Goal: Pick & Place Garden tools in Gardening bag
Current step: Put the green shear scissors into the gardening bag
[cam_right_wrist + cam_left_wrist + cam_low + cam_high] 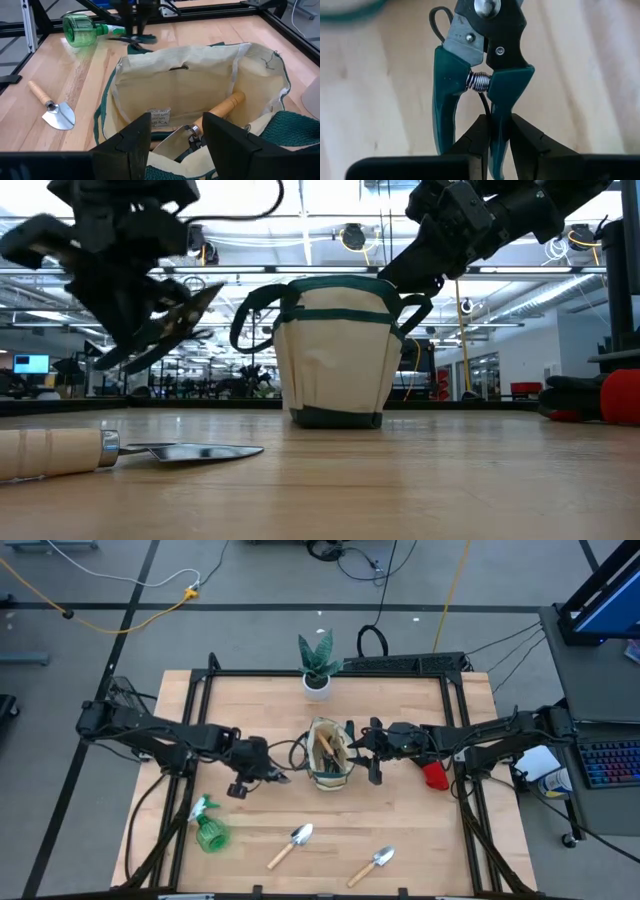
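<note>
**Left gripper lifts pruners beside the bag**

Left gripper (492,137) pinches one teal handle of the pruners (482,75), held above the table left of the gardening bag (331,755); their long axis runs straight out from the fingers, blades leading. Right gripper (175,137), spread, hovers at the bag's rim.

Upright beige bag (331,762), teal-handled pruners (480,75) beside
</note>
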You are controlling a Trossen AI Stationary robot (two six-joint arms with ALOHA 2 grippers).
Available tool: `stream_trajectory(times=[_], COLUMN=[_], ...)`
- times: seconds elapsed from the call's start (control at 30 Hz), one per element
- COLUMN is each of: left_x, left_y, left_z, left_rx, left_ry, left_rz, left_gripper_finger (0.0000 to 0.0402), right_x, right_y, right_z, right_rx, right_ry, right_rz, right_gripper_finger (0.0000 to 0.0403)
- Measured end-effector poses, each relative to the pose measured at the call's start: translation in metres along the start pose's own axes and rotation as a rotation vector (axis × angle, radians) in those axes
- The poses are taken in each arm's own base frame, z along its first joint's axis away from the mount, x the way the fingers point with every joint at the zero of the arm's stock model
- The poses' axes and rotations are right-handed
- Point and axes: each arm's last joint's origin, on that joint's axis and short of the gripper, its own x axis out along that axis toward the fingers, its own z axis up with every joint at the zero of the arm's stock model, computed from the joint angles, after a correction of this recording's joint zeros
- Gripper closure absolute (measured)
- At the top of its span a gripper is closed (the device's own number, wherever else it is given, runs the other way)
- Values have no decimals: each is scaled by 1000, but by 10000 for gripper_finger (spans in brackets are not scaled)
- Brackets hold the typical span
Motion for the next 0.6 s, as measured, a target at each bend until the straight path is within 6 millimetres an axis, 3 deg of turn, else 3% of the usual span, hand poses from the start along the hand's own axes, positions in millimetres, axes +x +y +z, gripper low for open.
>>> stream_trajectory(times=[0.3, 0.6], left_x=[-5, -18], left_y=[-9, -11], left_z=[30, 54], left_rx=[108, 364], left_ry=[-310, -621], left_rz=[-40, -75], left_gripper_finger=[346, 346], right_x=[0, -1], right_y=[0, 2], right_z=[2, 15], right_rx=[-63, -162], right_ry=[-18, -157], right_rz=[1, 5], right_gripper_finger=[232, 232])
